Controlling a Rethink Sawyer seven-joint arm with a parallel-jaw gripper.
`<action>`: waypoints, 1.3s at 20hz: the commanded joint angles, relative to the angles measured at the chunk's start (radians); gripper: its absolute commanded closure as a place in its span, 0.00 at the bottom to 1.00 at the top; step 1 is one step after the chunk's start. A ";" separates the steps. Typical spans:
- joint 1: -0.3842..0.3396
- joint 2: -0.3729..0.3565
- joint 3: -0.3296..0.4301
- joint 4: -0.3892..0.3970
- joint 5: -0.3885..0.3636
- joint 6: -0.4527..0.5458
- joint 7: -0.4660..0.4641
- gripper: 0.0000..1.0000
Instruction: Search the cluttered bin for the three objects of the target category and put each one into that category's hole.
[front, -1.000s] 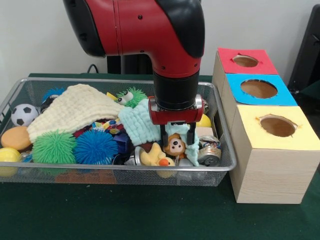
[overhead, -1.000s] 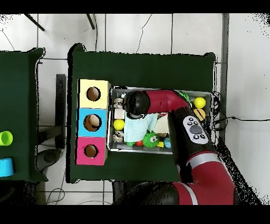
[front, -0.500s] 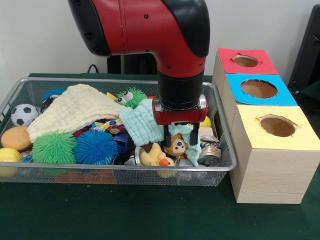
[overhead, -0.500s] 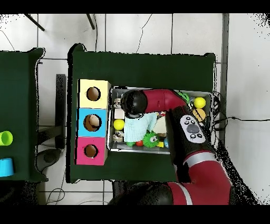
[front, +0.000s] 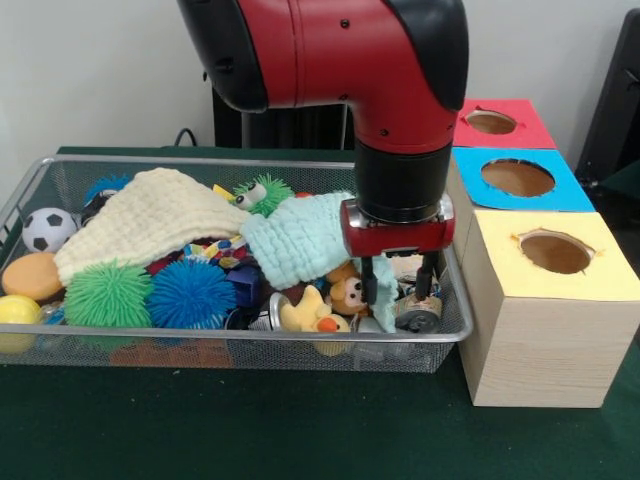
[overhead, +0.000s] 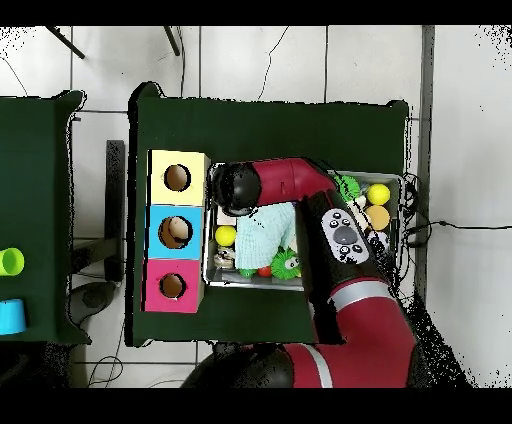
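My gripper (front: 400, 282) hangs open in the left end of the wire bin (front: 240, 340), above a metal can (front: 418, 308), with nothing between its fingers. A brown monkey toy (front: 347, 293) sits just right of the right finger (front: 368, 284), beside a yellow rubber duck (front: 310, 312). A light-blue cloth (front: 295, 240) lies against the wrist. Left of the bin stand three boxes with holes: yellow (front: 556, 252), blue (front: 517, 177) and red (front: 491, 122). In the overhead view the wrist (overhead: 237, 188) hides the gripper next to the yellow box (overhead: 177, 178).
The bin also holds a cream cloth (front: 145, 215), a green spiky ball (front: 107, 295), a blue spiky ball (front: 190, 293), a soccer ball (front: 46, 229), an orange ball (front: 30, 276) and a green fuzzy toy with eyes (front: 264, 193). The bin's left wall nearly touches the boxes.
The gripper has moved left, toward the boxes, and off the monkey toy that stood between its fingers. The monkey now sits right of the fingers, and the light-blue cloth has shifted.
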 joint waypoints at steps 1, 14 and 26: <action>0.017 -0.001 -0.003 -0.013 0.021 0.001 0.075 0.00; -0.018 0.020 0.003 -0.004 0.043 -0.015 0.053 0.00; -0.091 0.066 0.046 -0.047 0.051 0.007 -0.032 0.00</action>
